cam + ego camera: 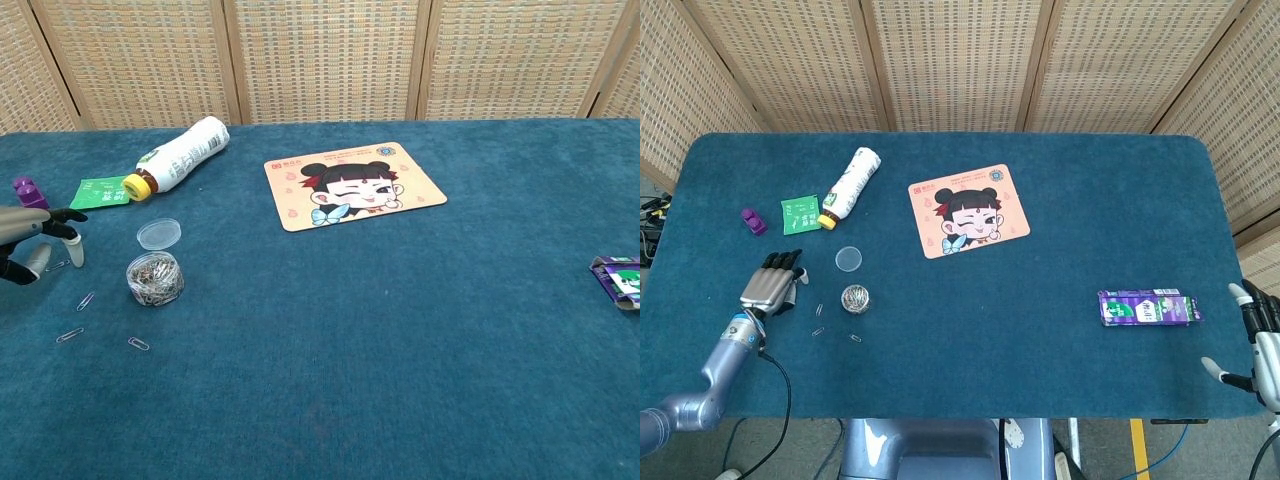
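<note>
One purple toy lies far left, one green packet beside one bottle on its side. The left hand is down at the table with fingers apart, holding nothing — four loose paper clips lie on the cloth just by it, next to one open jar of clips and its one lid. One cartoon mat sits mid-table. One purple carton lies near the right hand — fingers spread, empty.

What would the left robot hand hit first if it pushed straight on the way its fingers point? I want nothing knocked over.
Probably the green packet. The left robot hand points up the table, slightly right, and the packet lies nearest that line, with a loose paper clip just beside its fingertips.
</note>
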Tool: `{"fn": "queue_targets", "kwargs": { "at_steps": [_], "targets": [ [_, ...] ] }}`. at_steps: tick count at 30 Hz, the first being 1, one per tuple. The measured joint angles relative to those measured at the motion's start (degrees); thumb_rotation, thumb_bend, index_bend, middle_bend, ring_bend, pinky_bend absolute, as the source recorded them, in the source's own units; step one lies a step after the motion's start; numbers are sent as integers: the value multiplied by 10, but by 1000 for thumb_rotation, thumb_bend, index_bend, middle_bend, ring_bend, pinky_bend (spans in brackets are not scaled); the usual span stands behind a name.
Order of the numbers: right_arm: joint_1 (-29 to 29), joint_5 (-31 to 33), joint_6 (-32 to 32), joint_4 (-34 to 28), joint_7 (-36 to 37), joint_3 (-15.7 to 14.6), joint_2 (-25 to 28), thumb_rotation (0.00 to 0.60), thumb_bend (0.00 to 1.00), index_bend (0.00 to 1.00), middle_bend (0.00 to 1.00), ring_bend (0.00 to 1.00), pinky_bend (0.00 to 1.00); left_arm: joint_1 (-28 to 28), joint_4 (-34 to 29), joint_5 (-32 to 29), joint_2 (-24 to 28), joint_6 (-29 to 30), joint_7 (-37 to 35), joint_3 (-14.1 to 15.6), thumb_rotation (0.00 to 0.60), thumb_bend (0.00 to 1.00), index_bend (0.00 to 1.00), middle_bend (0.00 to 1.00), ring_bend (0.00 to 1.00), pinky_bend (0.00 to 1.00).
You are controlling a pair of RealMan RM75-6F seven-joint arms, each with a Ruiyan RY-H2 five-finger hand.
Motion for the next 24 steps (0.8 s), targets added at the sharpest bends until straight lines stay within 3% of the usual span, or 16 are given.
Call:
{"fn": "queue_targets", "kwargs": {
  "at_steps": [7,24],
  "targets": [
    [0,0,-1,0,2,0,0,600,0,0,0,0,0,3,-18,3,12,19,3,0,600,851,359,0,0,0],
    [0,1,-1,1,0,0,-1,600,0,0,0,0,0,4,63,-25,-10,-10,-20,-5,600,851,359,0,0,0]
  ]
}}
